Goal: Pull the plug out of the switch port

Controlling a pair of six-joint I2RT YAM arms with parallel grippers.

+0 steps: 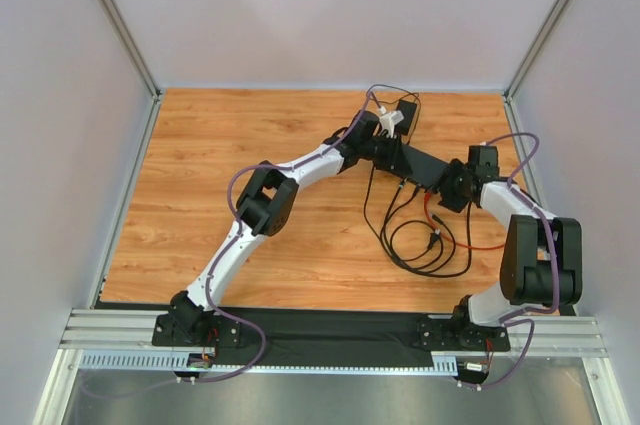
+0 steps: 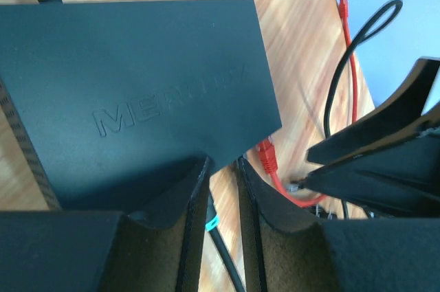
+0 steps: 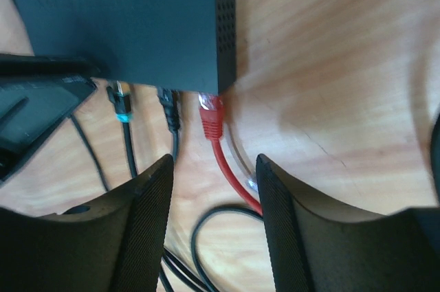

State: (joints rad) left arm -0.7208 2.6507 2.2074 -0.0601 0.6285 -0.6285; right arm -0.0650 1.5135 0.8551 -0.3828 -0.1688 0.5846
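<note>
Right now my right gripper (image 3: 213, 161) stands wide apart and holds nothing. Its finely dimpled black pads (image 3: 155, 230) flank the red cable (image 3: 230, 172) and touch neither it nor the red plug (image 3: 212, 115) just ahead. That plug, glossy and slightly translucent, sits at the corner of the switch (image 3: 124, 17), beside two black plugs (image 3: 168, 108) along the same edge. My left gripper (image 2: 221, 168) is nearly together, with only a slim gap. A black cable with a teal band (image 2: 213, 223) shows in that gap, and I cannot tell whether the fingers pinch it. The switch's near edge sits right at one fingertip. The switch is a flat matte-black box with embossed lettering on top and a perforated side wall, lying on the wood-grain table (image 3: 330, 65) between my two grippers
</note>
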